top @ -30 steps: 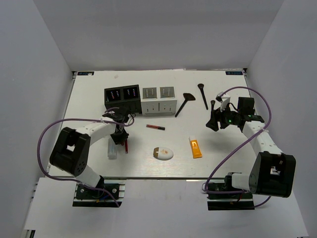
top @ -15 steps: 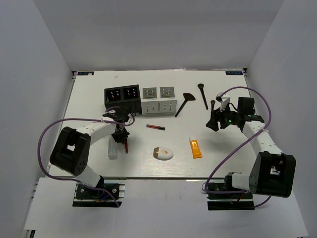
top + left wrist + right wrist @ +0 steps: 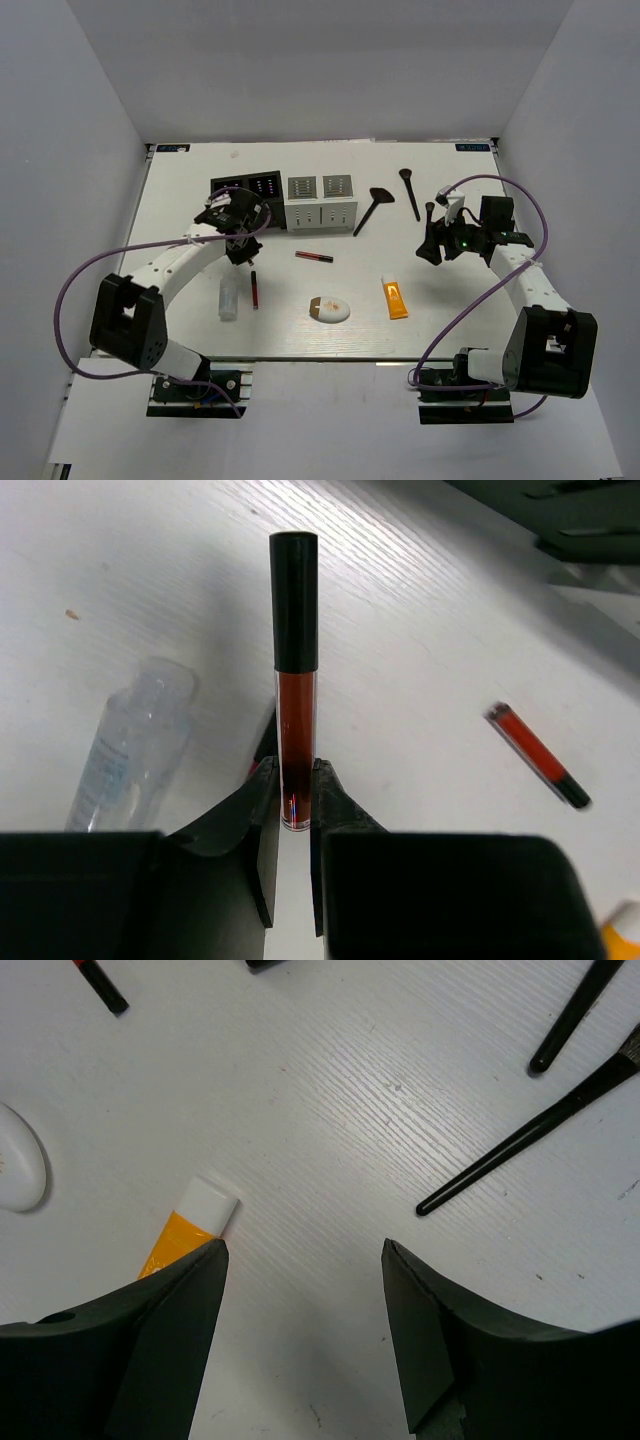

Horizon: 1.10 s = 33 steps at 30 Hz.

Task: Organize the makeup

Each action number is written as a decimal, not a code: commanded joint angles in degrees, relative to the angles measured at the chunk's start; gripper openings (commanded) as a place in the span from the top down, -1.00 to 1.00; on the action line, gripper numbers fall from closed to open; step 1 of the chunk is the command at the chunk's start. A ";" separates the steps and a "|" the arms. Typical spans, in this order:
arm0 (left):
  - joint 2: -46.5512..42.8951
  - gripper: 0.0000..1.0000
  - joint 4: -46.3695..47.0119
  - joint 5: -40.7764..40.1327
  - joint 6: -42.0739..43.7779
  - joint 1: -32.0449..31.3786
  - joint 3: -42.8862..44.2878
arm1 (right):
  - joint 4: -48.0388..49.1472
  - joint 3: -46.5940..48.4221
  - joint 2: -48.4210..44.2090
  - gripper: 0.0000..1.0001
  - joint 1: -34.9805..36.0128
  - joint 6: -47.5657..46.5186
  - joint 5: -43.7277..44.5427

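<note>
The left fingers [image 3: 252, 805] are pinching a lip stick [image 3: 295, 680] by its base above the bench [image 3: 450, 660], near the bottle [image 3: 130, 745]. The right fingers [image 3: 170, 1330] are hovering wide apart over bare table beside the tube [image 3: 182, 1238].

The top camera sits high behind both arms and looks down on the whole white table [image 3: 190, 190]. The left wrist camera looks forward, low and close, past the left gripper [image 3: 293, 775] and the thin red-black lip stick [image 3: 295, 680] pinched in it. The right wrist camera faces down at a slant through the parted right gripper [image 3: 303, 1250]. All three share a second red-black lip stick [image 3: 538, 757] lying flat.
</note>
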 commanded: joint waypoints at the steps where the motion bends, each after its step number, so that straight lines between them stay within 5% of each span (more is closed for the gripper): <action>1: -5.94 1.00 -4.05 3.70 0.80 -0.25 2.22 | -0.47 0.59 -0.26 -0.38 -0.19 -0.53 -1.15; 14: -16.85 1.00 -0.37 23.22 6.17 -0.25 8.10 | 0.67 -0.03 0.09 -0.38 -0.27 -0.09 -2.29; 24: -14.22 1.00 5.78 21.20 -8.50 2.04 13.30 | 1.02 -1.43 -1.05 -0.38 -0.18 -0.09 -3.17; 33: -10.79 1.00 15.62 23.92 -20.98 11.60 11.02 | 1.72 -3.01 -2.63 -0.38 -0.18 0.09 -3.35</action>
